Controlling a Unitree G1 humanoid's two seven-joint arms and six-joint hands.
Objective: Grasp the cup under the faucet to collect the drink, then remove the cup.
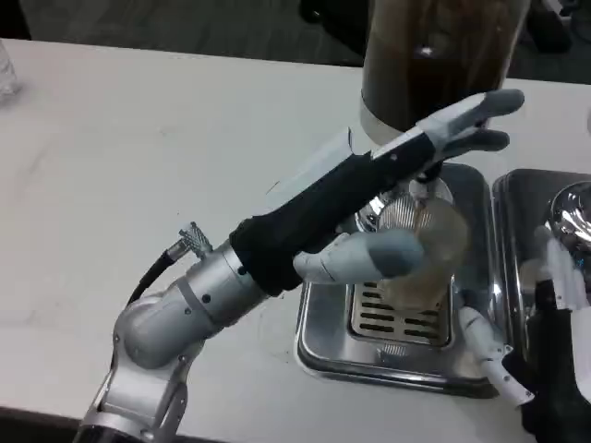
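A clear cup stands on the slotted grate of the steel drip tray, under the faucet of the tall dark drink dispenser. My left hand reaches across from the left. Its fingers stretch straight past the faucet on the cup's far side, and its grey-tipped thumb lies at the cup's near left wall. The cup sits between thumb and fingers, with the fingers not curled around it. My right hand hangs at the tray's front right corner, fingers apart and holding nothing.
A second steel tray with a shiny metal object sits to the right of the drip tray. The white table stretches out to the left. A clear object stands at its far left edge.
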